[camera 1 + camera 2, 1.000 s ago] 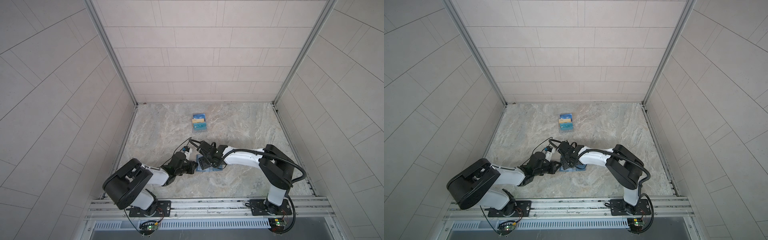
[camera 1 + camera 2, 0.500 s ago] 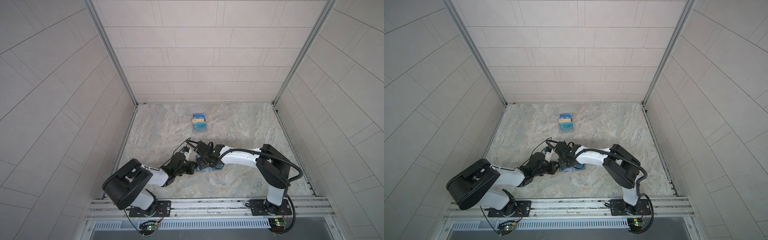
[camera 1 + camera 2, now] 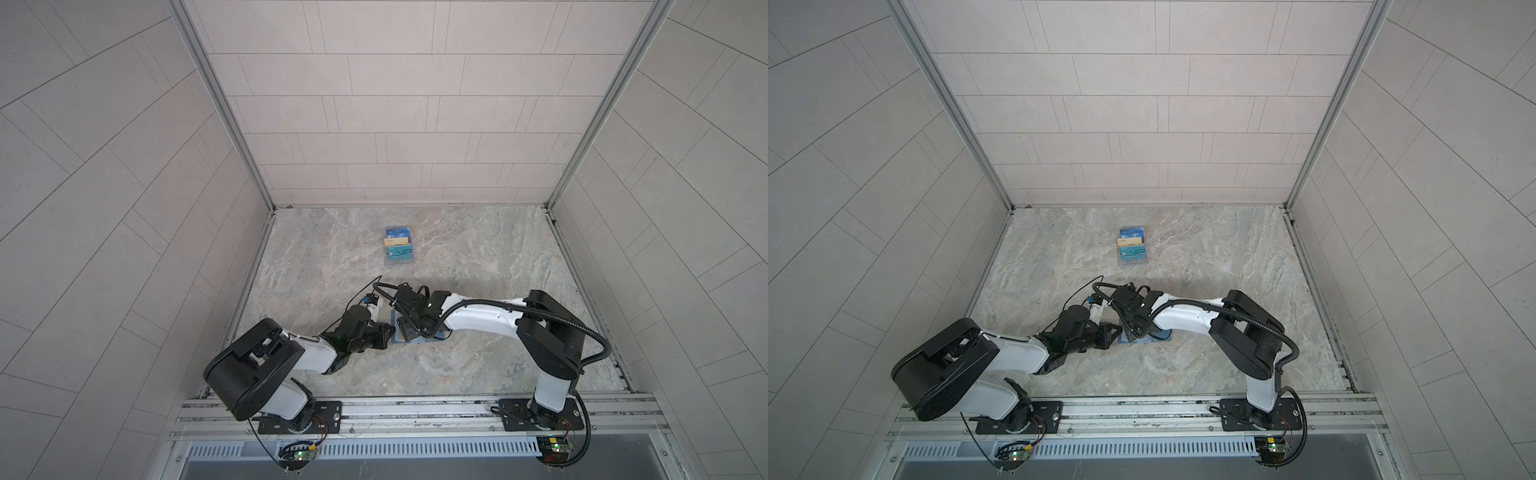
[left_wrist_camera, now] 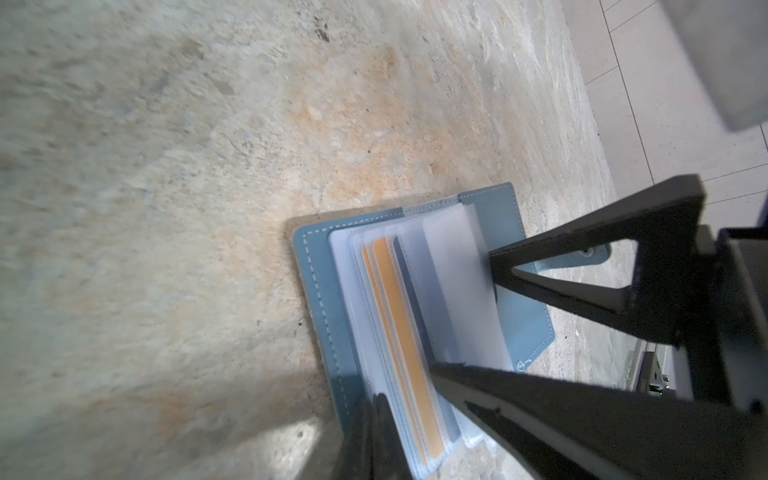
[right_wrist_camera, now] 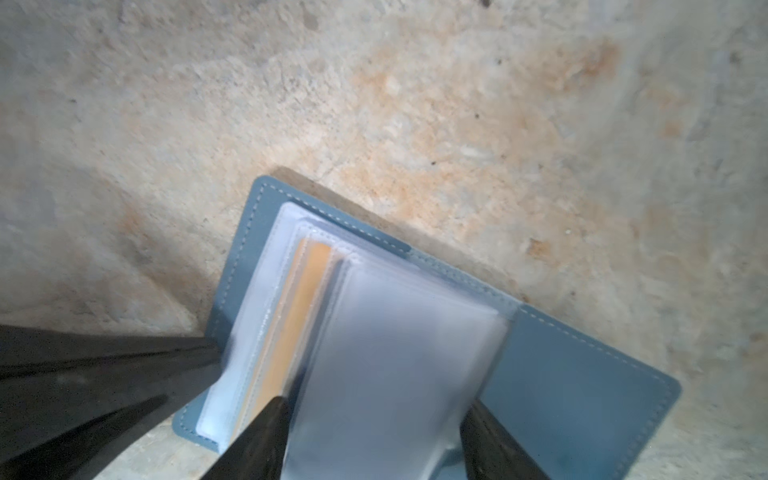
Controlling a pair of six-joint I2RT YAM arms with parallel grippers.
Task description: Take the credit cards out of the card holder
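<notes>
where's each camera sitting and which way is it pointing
Top views: high over the front rail, looking down at the table and back wall; both arms whole, left gripper and right gripper meeting at the holder, stand beyond.
Left wrist: low beside the holder, looking along its fanned sleeves; shut left gripper at its edge, right gripper straddling a sleeve.
Right wrist: close above the holder, looking down; own fingers straddle a sleeve, left gripper beside.
Shared: both wrist views show the gold card.

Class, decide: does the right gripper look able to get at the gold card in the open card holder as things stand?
Probably not yet: the gold card sits sleeved in the card holder, beside the right gripper, whose open jaws straddle another clear sleeve.
</notes>
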